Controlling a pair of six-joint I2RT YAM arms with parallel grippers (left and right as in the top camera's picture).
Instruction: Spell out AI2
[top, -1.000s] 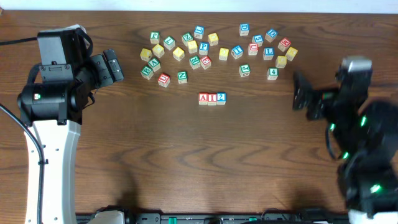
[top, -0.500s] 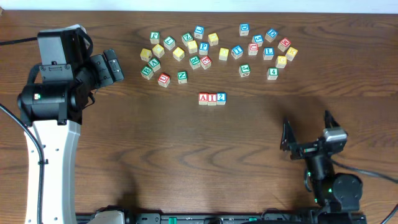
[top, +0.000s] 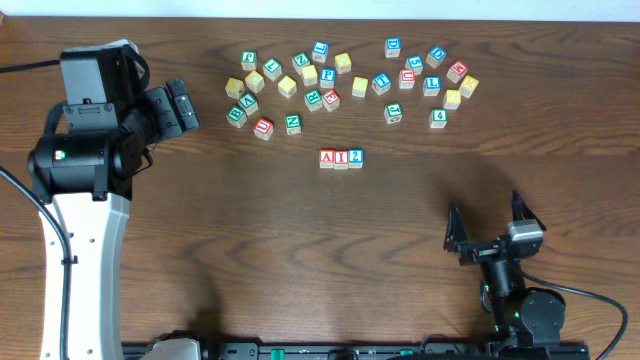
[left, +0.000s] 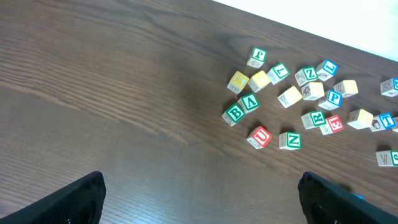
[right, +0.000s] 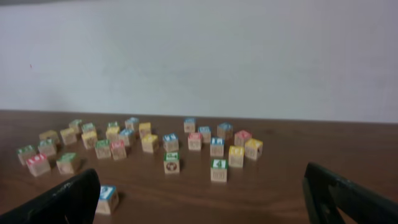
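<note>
Your left fingers (left: 68, 202) are spread wide with nothing between them, raised at the left side of the worktop (top: 250, 260). Your right fingers (top: 456, 230) are also spread wide and empty, near the front right.

In the left wrist view only the finger tips show, at the bottom corners, and the blocks at the right edge are cut off; the spelled row is mostly hidden behind the finger at the right. The right wrist view is soft, so you cannot read most of the block faces there. A blue-topped block (right: 107, 198) sits just beside one finger, and you cannot tell which block it is.

The worktop is dark brown wood grain. A plain pale wall (right: 199, 56) stands behind its far edge.

From overhead, the A block (top: 327, 158), I block (top: 341, 158) and 2 block (top: 356, 157) touch in a straight row at the centre, reading A, I, 2. The loose blocks (top: 290, 80) lie scattered beyond it. The row sits between the two arms, well apart from both sets of fingers.
</note>
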